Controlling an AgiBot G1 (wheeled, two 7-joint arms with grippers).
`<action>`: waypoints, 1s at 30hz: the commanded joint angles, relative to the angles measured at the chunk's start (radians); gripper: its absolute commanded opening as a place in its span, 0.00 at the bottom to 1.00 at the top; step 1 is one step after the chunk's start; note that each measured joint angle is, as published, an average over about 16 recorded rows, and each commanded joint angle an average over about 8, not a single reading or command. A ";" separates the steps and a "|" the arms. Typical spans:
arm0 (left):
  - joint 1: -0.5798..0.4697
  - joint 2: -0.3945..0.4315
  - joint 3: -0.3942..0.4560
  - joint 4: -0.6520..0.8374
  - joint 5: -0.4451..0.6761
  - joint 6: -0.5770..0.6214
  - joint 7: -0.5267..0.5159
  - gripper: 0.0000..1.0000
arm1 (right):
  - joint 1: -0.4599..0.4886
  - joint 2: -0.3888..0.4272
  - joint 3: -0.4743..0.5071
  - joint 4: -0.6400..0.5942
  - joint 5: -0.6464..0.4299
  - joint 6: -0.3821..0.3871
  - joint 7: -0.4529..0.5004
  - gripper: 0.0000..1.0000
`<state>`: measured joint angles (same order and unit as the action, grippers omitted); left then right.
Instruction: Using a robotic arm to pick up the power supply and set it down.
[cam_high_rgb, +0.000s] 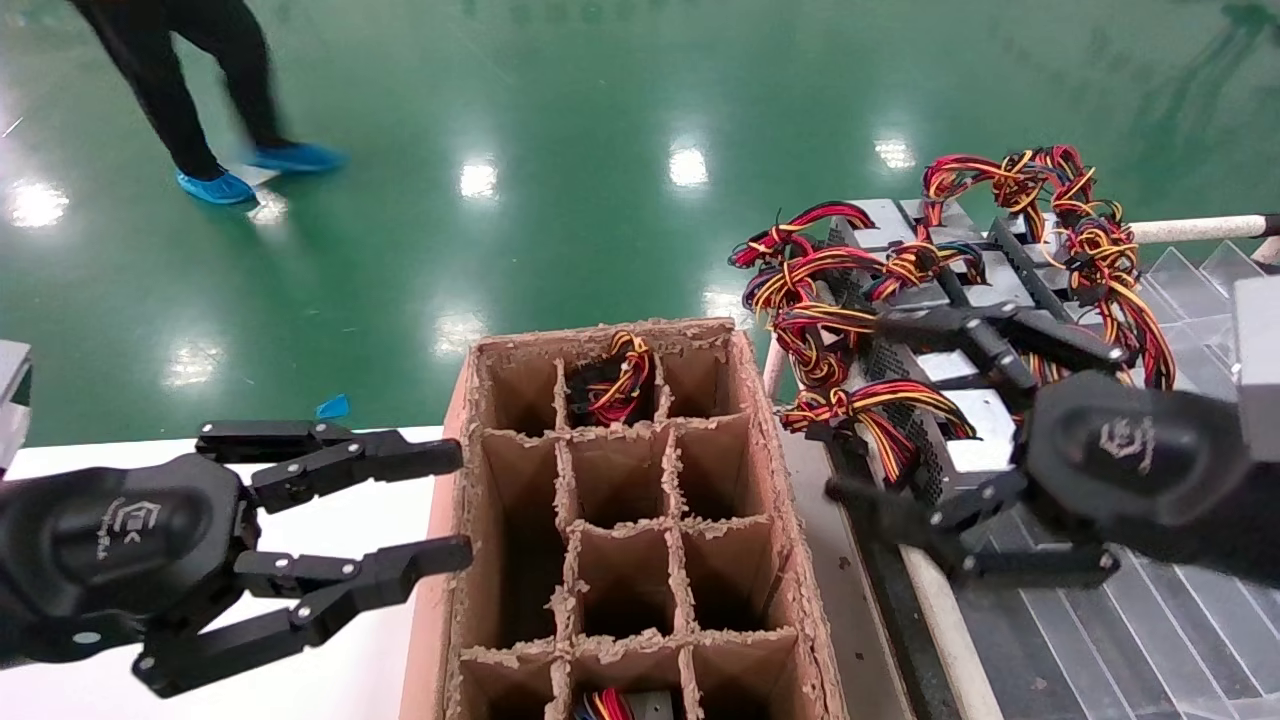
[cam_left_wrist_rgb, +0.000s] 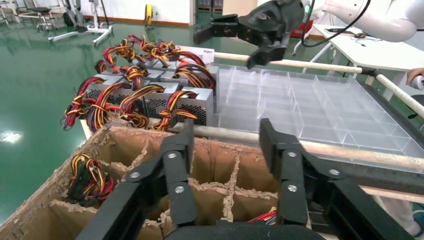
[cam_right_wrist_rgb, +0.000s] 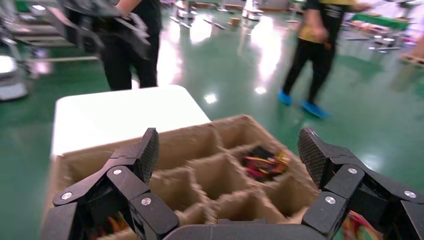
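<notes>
Writing: each black pincer shell carries a pale logo with small lettering beside it, too small to read; no other label can be made out.
Right pincer (cam_high_rgb: 905, 415): released, its jaws spread wide and holding nothing; it hangs over the near end of the row of power supplies, with one finger (cam_high_rgb: 940, 322) above the wire bundles and the other low by the rail. Black rounded shell, linked claw fingers with silver rivets, ribbed pads.
Left pincer (cam_high_rgb: 440, 505): released and empty, parked over the white counter (cam_high_rgb: 380, 640) just beside the cardboard box.
Power supplies (cam_high_rgb: 975, 420): silver-grey metal boxes with perforated mesh sides, packed side by side on the right, next to a clear plastic tray; the one nearest the right pincer lies between its spread fingers, not touched as far as can be seen.
Wires (cam_high_rgb: 860, 400): red, yellow, black and orange bundles, twisted and looped over the tops of the boxes.
Cardboard box (cam_high_rgb: 770, 440): brown, rough and frayed along every cut edge, split by dividers into cells; one far cell holds a unit with wires (cam_high_rgb: 615, 385), and another shows at the near edge.
Tray (cam_left_wrist_rgb: 320, 105): clear plastic, gridded compartments, bordered by pale round rails.
Room: glossy green floor with lamp reflections; a person (cam_high_rgb: 200, 90) in dark trousers and blue shoe covers stands beyond.
</notes>
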<state>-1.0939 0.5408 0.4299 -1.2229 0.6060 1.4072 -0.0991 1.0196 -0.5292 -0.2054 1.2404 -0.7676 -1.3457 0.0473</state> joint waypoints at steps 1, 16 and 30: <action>0.000 0.000 0.000 0.000 0.000 0.000 0.000 1.00 | 0.007 -0.010 -0.009 0.005 0.005 -0.019 0.017 1.00; 0.000 0.000 0.000 0.000 0.000 0.000 0.000 1.00 | 0.054 -0.081 -0.073 0.043 0.036 -0.148 0.138 1.00; 0.000 0.000 0.000 0.000 0.000 0.000 0.000 1.00 | 0.059 -0.086 -0.079 0.046 0.041 -0.158 0.144 1.00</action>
<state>-1.0936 0.5406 0.4299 -1.2227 0.6059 1.4069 -0.0991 1.0782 -0.6159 -0.2847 1.2868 -0.7265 -1.5040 0.1917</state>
